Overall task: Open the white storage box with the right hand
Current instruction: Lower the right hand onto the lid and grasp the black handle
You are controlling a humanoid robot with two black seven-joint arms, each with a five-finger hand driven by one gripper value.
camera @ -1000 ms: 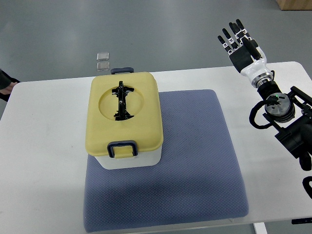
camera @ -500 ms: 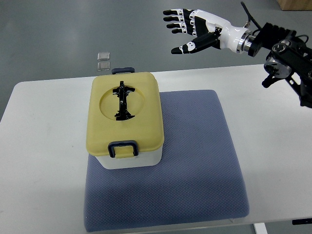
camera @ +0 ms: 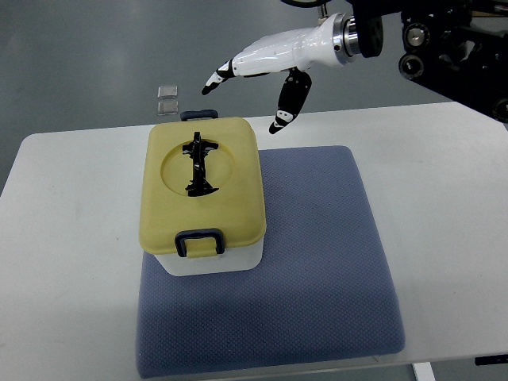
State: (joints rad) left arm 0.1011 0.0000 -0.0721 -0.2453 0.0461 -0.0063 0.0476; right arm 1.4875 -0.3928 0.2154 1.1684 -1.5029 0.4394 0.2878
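White storage box (camera: 208, 252), yellow lid (camera: 203, 189) shut, is shown on the mat (camera: 317, 262). Right hand (camera: 266, 67) is held above, fingers spread, empty; its arm is cropped at top.

No lettering, label, brand mark or number can be read anywhere in the top view, on any object or surface.
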